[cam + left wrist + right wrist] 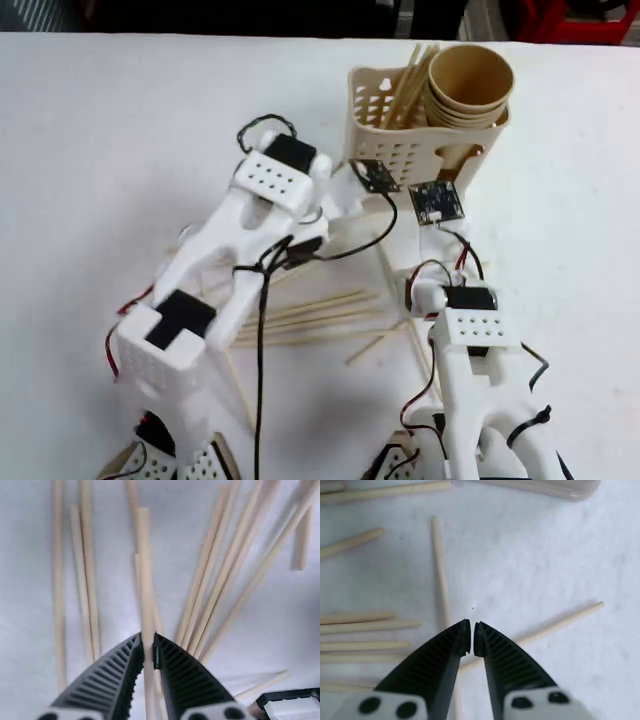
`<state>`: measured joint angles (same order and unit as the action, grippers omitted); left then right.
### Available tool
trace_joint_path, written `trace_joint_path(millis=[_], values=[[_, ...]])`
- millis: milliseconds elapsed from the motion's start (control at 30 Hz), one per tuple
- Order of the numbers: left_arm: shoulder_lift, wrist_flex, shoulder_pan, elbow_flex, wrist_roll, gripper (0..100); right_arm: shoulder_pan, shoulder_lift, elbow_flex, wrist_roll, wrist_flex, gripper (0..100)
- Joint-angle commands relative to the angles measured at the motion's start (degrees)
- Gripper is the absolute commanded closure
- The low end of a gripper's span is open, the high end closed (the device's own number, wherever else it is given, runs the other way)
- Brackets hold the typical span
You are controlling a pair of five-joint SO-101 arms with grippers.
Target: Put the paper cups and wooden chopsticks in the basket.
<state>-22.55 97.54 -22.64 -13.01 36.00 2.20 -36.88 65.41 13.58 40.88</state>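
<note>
Far right, in one cream perforated basket [385, 150]: one nested stack of roughly four tan paper cups [470, 75], some four upright chopsticks [405, 85]. Roughly ten thin pale wooden chopsticks [310, 320] scattered mid-scene. Clamps one in left gripper [148, 642]; presses right gripper [471, 630] together, empty.

Bright, even overhead light washes out the white table [90, 120], leaving faint, soft shadows
</note>
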Motion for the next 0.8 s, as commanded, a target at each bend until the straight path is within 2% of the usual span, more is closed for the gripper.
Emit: trace_joint_path(millis=[0, 233, 467, 600, 767], values=[[5.0, 0.7, -0.9, -2.4, 0.4, 98, -0.7, -0.8, -2.5, 0.6, -0.9, 97.1], [13.8, 0.7, -1.5, -12.5, -3.4, 98, -0.7, -0.8, -2.5, 0.6, -0.9, 97.1], [16.1, 0.2, -1.5, -29.2, -8.4, 98, -0.7, -0.8, -2.5, 0.6, -1.0, 97.1], [16.1, -5.2, -3.5, -38.1, -13.8, 98, -0.7, -0.8, -2.5, 0.6, -1.0, 97.1], [16.1, -18.5, -6.6, -42.6, -19.6, 98, -0.7, -0.8, -2.5, 0.6, -1.0, 97.1]])
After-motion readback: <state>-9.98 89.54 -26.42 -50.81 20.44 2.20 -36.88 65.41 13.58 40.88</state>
